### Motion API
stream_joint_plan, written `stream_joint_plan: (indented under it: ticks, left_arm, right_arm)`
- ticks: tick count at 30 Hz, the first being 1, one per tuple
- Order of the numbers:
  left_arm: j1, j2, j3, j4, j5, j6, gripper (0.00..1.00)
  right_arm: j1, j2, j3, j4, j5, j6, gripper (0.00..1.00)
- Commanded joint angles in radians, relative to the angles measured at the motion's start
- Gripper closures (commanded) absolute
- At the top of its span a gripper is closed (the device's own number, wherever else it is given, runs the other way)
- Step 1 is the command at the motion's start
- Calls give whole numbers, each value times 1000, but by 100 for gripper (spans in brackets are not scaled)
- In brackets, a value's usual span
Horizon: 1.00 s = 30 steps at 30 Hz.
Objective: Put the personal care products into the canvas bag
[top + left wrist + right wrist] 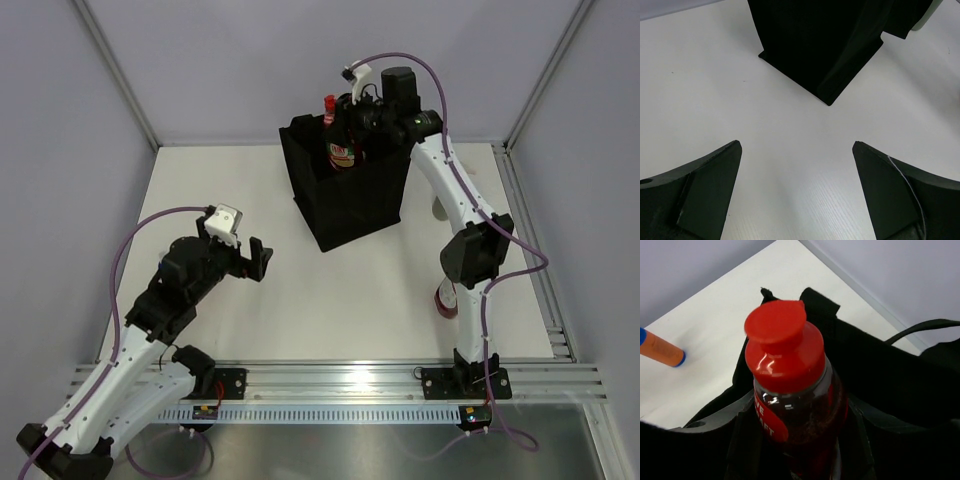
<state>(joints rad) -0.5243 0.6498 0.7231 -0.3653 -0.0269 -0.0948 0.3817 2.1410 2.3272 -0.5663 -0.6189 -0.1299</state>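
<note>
The black canvas bag (350,200) stands upright at the back middle of the table. My right gripper (362,122) is over its open top, shut on a dark red bottle (340,150) with a red cap, held upright with its lower part inside the bag. In the right wrist view the bottle (795,405) sits between my fingers (745,440), with the bag's rim (880,370) around it. My left gripper (258,258) is open and empty, high over the table left of the bag. It faces the bag's near corner (815,45).
A second dark red bottle (445,300) stands on the right, partly hidden by the right arm. A pale bottle (437,208) shows beside the bag, behind that arm. An orange item with a blue end (660,350) lies beyond the bag. Grey walls enclose the table.
</note>
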Motion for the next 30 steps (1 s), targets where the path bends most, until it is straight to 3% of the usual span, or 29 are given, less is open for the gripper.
stream_joint_plan:
  ticks: [1, 8, 13, 18, 21, 22, 24, 26, 30]
  left_arm:
    - [1, 1, 2, 42, -19, 17, 1]
    - [1, -12, -1, 43, -27, 18, 1]
    - [1, -15, 1, 40, -24, 18, 1]
    - [1, -18, 2, 42, -19, 17, 1]
    - [1, -18, 4, 40, -15, 15, 1]
    - [1, -15, 4, 39, -16, 15, 1]
    - [1, -16, 4, 35, -27, 12, 1]
    - [1, -21, 2, 34, -44, 7, 1]
    - [1, -26, -5, 35, -93, -13, 1]
  right_arm:
    - [52, -41, -23, 62, -41, 7, 100]
    - [66, -24, -88, 109, 0, 81, 100]
    - [66, -73, -158, 108, 165, -14, 100]
    - [60, -151, -330, 124, 225, -74, 100]
    - [59, -165, -359, 102, 222, -74, 86]
    - [59, -164, -358, 92, 214, -71, 72]
    - [59, -161, -345, 66, 209, -60, 60]
    - [59, -168, -330, 45, 206, -56, 35]
    - [57, -199, -280, 5, 193, -56, 10]
